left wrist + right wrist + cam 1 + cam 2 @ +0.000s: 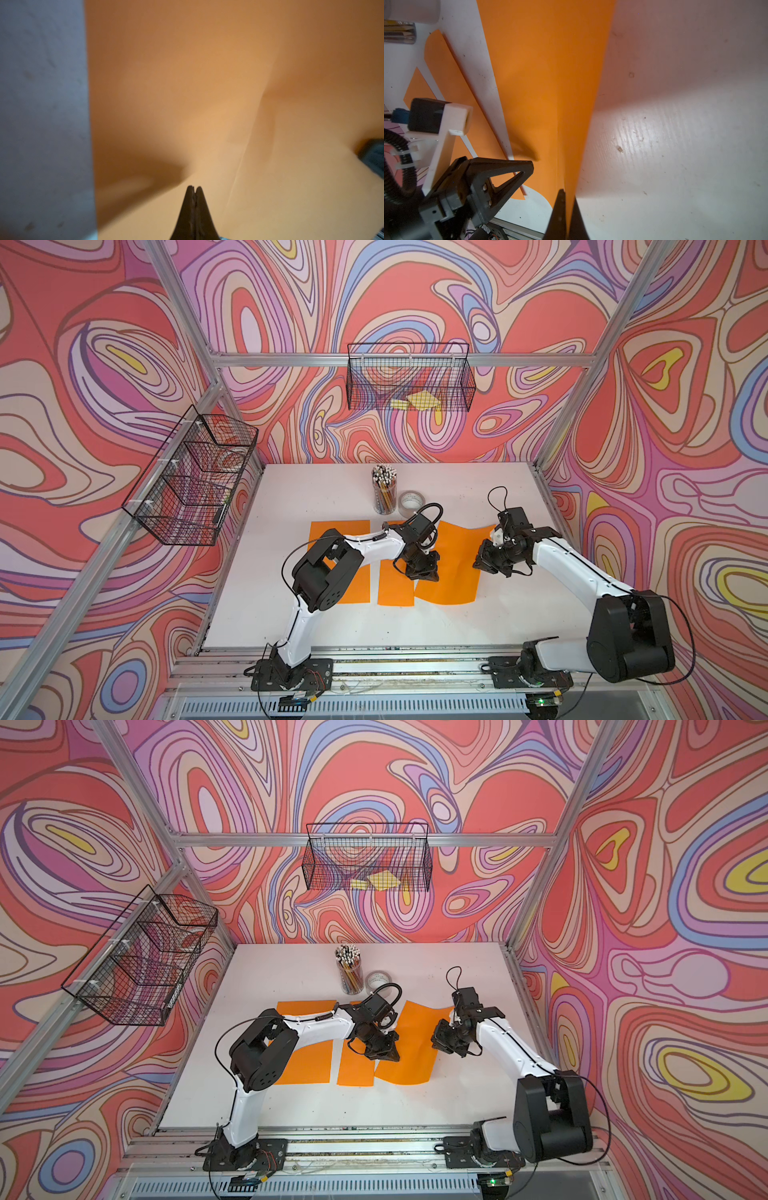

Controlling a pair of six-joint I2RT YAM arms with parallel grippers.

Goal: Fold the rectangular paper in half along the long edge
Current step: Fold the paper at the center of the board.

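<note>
Right end effector [568, 194] clamps shut on the lifted right edge of the orange paper [455, 572], mid-table [316, 497]. Left end effector [193, 188], closed and empty, points at the sheet; the blurred wrist view leaves contact unclear.

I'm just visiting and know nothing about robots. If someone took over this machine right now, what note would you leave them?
Left gripper: shut, empty, tips down over the right-hand orange sheet.
Right gripper: shut on that sheet's outer long edge, raised off the table.
Nearby: a narrow strip and a wider sheet, both orange, lie flat beside it.
Done: edge gripped, sheet curving upward.
Left: probably carry the edge across to the opposite long edge, press the crease, let go.
</note>
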